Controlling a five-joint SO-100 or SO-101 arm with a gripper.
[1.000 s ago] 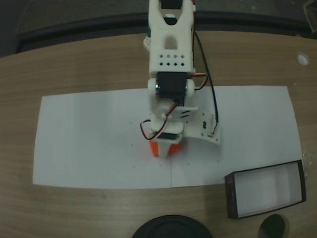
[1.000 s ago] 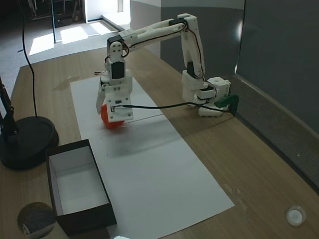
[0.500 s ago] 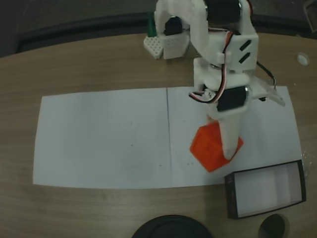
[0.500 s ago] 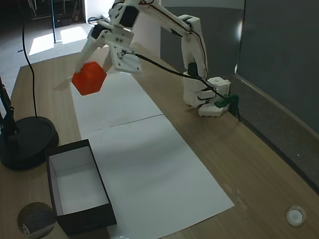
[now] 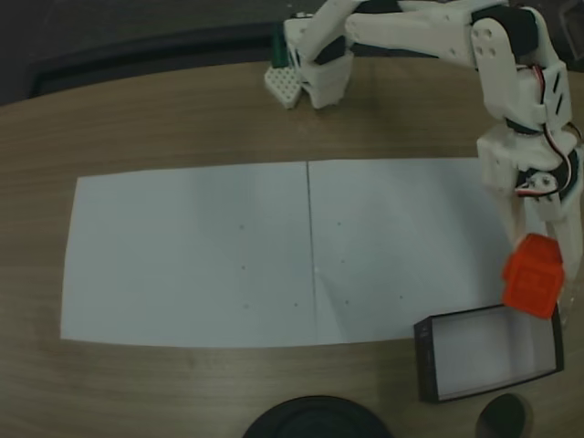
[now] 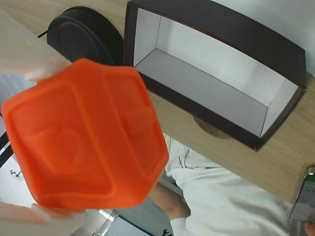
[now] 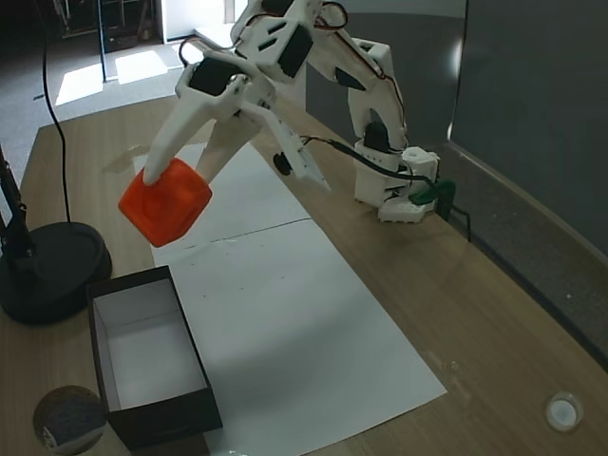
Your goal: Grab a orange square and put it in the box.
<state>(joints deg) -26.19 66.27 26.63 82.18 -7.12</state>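
My gripper (image 5: 540, 270) is shut on the orange square (image 5: 534, 285) and holds it in the air, just above the far right edge of the box (image 5: 423, 361) in a fixed view. In another fixed view the orange square (image 7: 164, 201) hangs in the gripper (image 7: 173, 186) over the table, beyond the far end of the box (image 7: 161, 419). The wrist view has the orange square (image 6: 86, 142) close up between two blurred white fingers (image 6: 27, 51). The box (image 6: 216, 30) lies past it, open, with a bare white floor.
A long white paper sheet (image 5: 192, 255) covers the wooden table. A round black stand base (image 7: 52, 271) sits beside the box and shows as the black base (image 6: 81, 30) in the wrist view. A small round disc (image 7: 66, 418) lies at the box's near corner. A person in white clothing (image 6: 226, 196) is beyond the table edge.
The gripper lifted the orange square off the middle of the paper and swung it across to the box's side. It now hangs higher and closer to the box.
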